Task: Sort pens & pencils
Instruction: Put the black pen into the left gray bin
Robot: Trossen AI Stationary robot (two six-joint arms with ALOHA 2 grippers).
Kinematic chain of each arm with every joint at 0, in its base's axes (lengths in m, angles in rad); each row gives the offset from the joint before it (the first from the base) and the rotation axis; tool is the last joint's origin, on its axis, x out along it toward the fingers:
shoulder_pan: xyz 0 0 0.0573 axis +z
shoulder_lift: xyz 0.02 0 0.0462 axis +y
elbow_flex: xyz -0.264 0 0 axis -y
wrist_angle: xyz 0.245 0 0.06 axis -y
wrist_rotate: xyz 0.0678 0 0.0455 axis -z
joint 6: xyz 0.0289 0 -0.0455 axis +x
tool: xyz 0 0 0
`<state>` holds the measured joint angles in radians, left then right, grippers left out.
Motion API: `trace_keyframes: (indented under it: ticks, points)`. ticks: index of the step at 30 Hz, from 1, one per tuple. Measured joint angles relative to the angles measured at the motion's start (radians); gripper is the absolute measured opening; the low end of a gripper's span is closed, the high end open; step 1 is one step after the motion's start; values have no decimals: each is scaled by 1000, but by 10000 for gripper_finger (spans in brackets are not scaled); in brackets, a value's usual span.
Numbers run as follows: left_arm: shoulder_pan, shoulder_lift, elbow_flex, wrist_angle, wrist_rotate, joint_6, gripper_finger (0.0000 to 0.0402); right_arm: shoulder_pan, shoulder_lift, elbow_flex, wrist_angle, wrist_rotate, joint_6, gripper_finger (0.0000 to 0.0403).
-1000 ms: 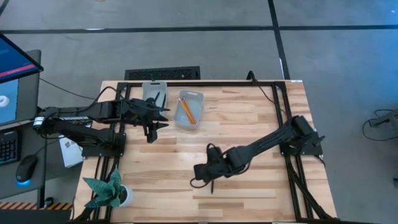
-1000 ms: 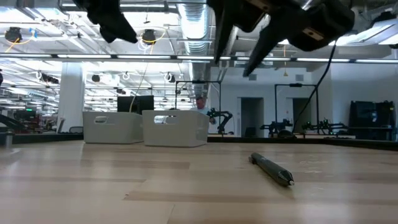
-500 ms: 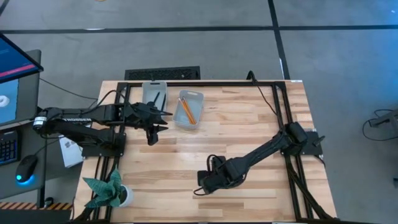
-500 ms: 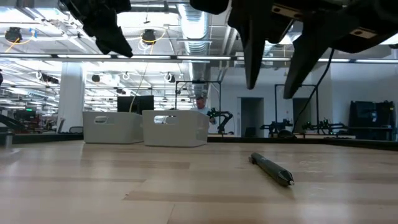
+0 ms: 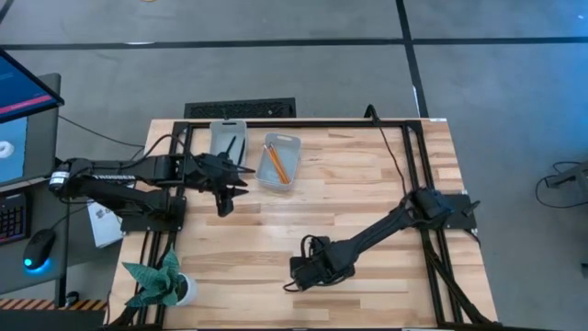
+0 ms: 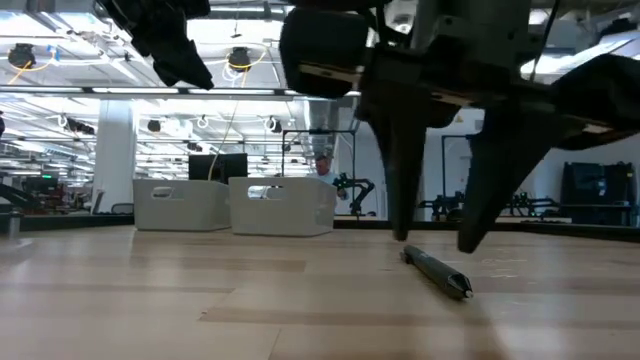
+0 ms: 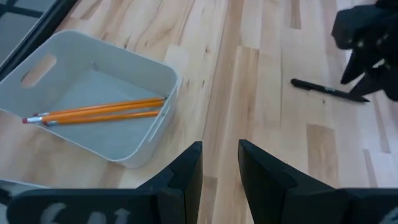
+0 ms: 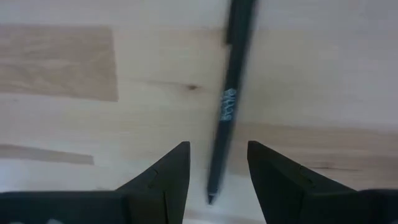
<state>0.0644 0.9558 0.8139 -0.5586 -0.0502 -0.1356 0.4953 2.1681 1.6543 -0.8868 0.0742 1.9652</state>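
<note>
One black pen (image 8: 227, 99) lies flat on the table near the front; it also shows in the low view (image 6: 437, 271) and the left wrist view (image 7: 324, 91). My right gripper (image 8: 214, 171) is open, pointing down, with one finger on each side of this pen and not touching it; it also shows in the high view (image 5: 300, 274) and the low view (image 6: 435, 238). Orange pencils (image 7: 99, 111) lie in the right white bin (image 5: 278, 164). Two more black pens lie in the left bin (image 5: 227, 135). My left gripper (image 5: 223, 202) is slightly open and empty, held above the table beside the bins.
A potted plant (image 5: 163, 284) stands at the table's near left corner. A black metal frame (image 5: 415, 147) runs around the table top. The two bins stand side by side at the far left; bare wood lies between them and the pen.
My right gripper has moved toward the table's near edge and come down over the pen on the table, its fingers staying open and now straddling it. The pen has not moved.
</note>
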Motion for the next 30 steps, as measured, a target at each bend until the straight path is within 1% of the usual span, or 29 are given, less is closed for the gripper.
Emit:
trace_keyframes:
  ticks: [8, 21, 25, 30]
  points:
    - [-16, 0, 1, 23, 0, 0, 94, -16, 52, 6, 49, -25, 1, 182]
    - [-16, 0, 1, 34, -1, 12, 94, -26, 68, 12, 25, -26, -2, 181]
    - [-16, 0, 1, 35, -1, 23, 94, -27, 68, 11, 21, -27, -9, 171]
    - [-16, 0, 1, 35, -1, 28, 94, -27, 69, 10, 13, -28, -10, 145]
